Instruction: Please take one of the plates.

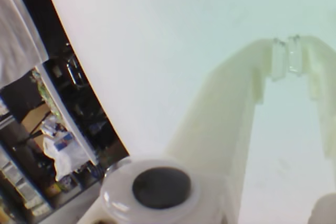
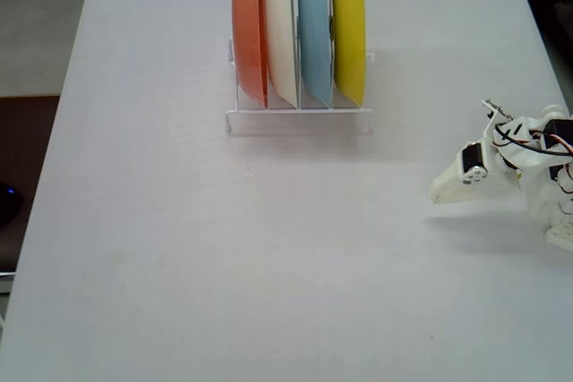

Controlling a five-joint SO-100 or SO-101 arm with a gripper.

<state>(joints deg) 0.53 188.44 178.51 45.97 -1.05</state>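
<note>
yellow plate (image 2: 349,29) stands on edge, rightmost in rack (image 2: 300,120); gripper (image 1: 286,59) nearly closed, empty.

Open tabletop: wide bare stretch of white table (image 2: 179,248) from 6 to 9 o'clock of the rack in the fixed view.
Obstacle at 12 o'clock: clear rack (image 2: 300,118) holding four upright plates on edge, packed close.
Yellow plate (image 2: 349,29): outermost at the rack's 3 o'clock end, outer face unblocked, blue plate (image 2: 313,29) tight against its other side.
Blocked neighbours: cream plate (image 2: 280,29), blue plate.
Gripper (image 2: 440,192): at the table's 3 o'clock edge, well apart from the rack, bare surface between.
</note>
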